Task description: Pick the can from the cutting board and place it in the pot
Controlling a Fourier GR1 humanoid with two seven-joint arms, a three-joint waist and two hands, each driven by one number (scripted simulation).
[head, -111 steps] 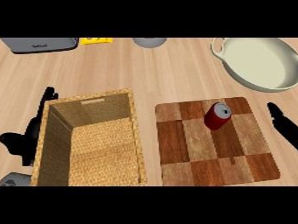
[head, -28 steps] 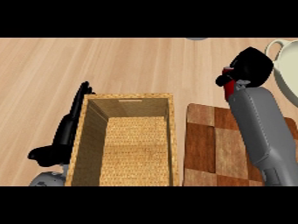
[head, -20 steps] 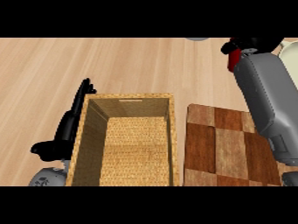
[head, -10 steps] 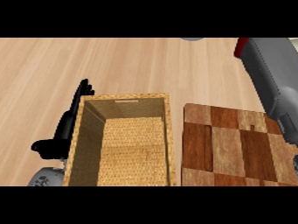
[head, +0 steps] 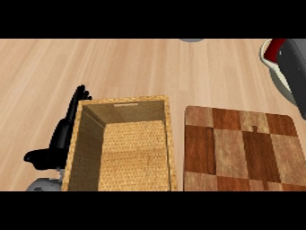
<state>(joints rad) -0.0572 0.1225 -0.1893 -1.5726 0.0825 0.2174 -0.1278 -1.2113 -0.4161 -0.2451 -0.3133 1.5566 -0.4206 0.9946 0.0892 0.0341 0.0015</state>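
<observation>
The wooden cutting board (head: pixel 246 149) lies at the lower right with nothing on it. A red sliver of the can (head: pixel 275 49) shows at the upper right, beside my grey right forearm (head: pixel 302 78), which runs up the right edge. My right hand itself is out of view past the forearm's end. Under the forearm a strip of the pale pot (head: pixel 278 83) is visible; most of the pot is hidden. My black left hand (head: pixel 63 132) rests open, fingers up, against the left side of the basket.
An open wicker basket (head: pixel 175 148) stands left of the cutting board, close to its edge. The edge of a grey round object (head: pixel 192 40) sits at the top. Bare wooden counter spreads across the upper left.
My right arm has carried the can off the cutting board, up and to the right over the pot. The view has shifted with it. The left hand has stayed beside the basket.
</observation>
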